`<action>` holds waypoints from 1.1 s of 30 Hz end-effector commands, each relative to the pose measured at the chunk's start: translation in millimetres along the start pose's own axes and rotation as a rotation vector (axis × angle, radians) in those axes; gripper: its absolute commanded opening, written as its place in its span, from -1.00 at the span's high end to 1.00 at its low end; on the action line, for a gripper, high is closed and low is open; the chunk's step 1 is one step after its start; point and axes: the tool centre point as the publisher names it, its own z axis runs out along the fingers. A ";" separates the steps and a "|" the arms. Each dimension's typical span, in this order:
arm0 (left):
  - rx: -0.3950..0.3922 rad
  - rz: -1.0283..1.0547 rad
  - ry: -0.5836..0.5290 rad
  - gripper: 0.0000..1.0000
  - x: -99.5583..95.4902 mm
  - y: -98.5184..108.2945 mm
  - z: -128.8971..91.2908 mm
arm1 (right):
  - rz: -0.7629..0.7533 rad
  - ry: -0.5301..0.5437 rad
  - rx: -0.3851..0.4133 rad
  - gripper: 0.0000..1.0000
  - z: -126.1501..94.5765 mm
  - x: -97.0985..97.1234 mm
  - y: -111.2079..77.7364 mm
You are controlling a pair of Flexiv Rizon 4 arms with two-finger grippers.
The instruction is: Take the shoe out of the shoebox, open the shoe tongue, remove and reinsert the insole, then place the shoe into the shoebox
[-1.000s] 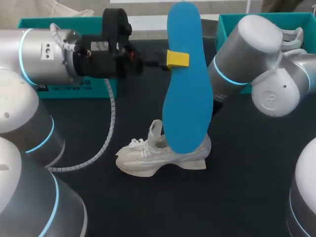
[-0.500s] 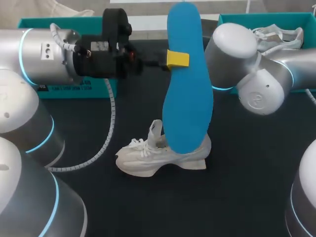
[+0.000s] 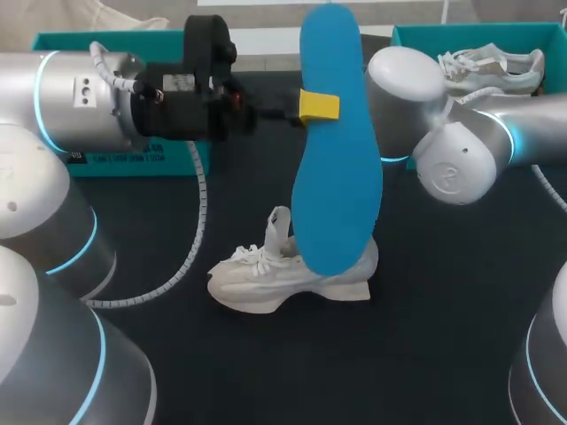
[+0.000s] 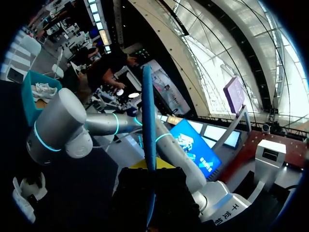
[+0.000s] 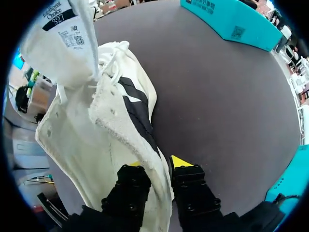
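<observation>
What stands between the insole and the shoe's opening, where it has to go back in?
Only the right gripper, closing around the heel rim of the shoe, sits at the opening. The tongue stands up, clear of it. Nothing else shows between the hanging insole and the shoe.

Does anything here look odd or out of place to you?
The blue insole is the odd one: it is out of the white shoe, held up in mid-air by the left gripper. The shoe's tongue sticks up, and the right gripper is closing around its heel rim.
</observation>
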 end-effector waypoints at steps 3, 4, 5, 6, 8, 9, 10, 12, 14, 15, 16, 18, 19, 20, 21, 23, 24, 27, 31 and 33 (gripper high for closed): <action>0.002 0.000 0.001 1.00 -1.4 0.6 1.6 | 0.027 0.025 0.003 1.00 0.0 3.5 -2.2; 0.002 0.000 0.001 1.00 -1.4 0.6 1.6 | 0.069 0.053 -0.016 1.00 -4.2 7.5 -3.7; 0.002 0.000 0.001 1.00 -1.4 0.6 1.6 | 0.101 0.075 -0.051 1.00 -8.6 11.4 -5.5; 0.002 0.000 0.001 1.00 -1.4 0.6 1.6 | 0.162 0.107 -0.058 1.00 -13.6 15.1 -7.6; 0.002 0.000 0.001 1.00 -1.4 0.6 1.6 | 0.257 0.157 -0.055 1.00 -23.1 23.2 -14.8; 0.002 0.000 0.001 1.00 -1.4 0.6 1.6 | 0.294 0.161 -0.059 1.00 -26.7 25.9 -16.2; 0.002 0.000 0.001 1.00 -1.4 0.6 1.6 | 0.347 0.165 -0.060 1.00 -32.4 30.0 -18.5; 0.002 0.000 0.001 1.00 -1.4 0.6 1.6 | 0.433 0.161 -0.095 1.00 -39.6 35.2 -22.2; 0.002 0.000 0.001 1.00 -1.4 0.6 1.6 | 0.520 0.215 -0.117 1.00 -37.6 38.1 -25.6; 0.002 0.000 0.001 1.00 -1.4 0.6 1.6 | 0.548 0.238 -0.113 1.00 -36.4 39.9 -26.0; 0.002 0.000 0.001 1.00 -1.4 0.6 1.6 | 0.531 0.226 -0.119 1.00 -37.4 41.6 -24.1; 0.002 0.000 0.001 1.00 -1.4 0.6 1.6 | 0.531 0.226 -0.119 1.00 -37.4 41.6 -24.1; 0.002 0.000 0.001 1.00 -1.4 0.6 1.6 | 0.531 0.226 -0.119 1.00 -37.4 41.6 -24.1; 0.002 0.000 0.001 1.00 -1.4 0.6 1.6 | 0.531 0.226 -0.119 1.00 -37.4 41.6 -24.1; 0.002 0.000 0.001 1.00 -1.4 0.6 1.6 | 0.531 0.226 -0.119 1.00 -37.4 41.6 -24.1; 0.002 0.000 0.001 1.00 -1.4 0.6 1.6 | 0.531 0.226 -0.119 1.00 -37.4 41.6 -24.1; 0.002 0.000 0.001 1.00 -1.4 0.6 1.6 | 0.531 0.226 -0.119 1.00 -37.4 41.6 -24.1; 0.002 0.000 0.001 1.00 -1.4 0.6 1.6 | 0.531 0.226 -0.119 1.00 -37.4 41.6 -24.1; 0.002 0.000 0.001 1.00 -1.4 0.6 1.6 | 0.574 0.191 -0.162 1.00 -40.5 40.8 -24.6; 0.002 0.000 0.001 1.00 -1.4 0.6 1.6 | 0.687 0.123 -0.164 1.00 -43.6 41.2 -21.8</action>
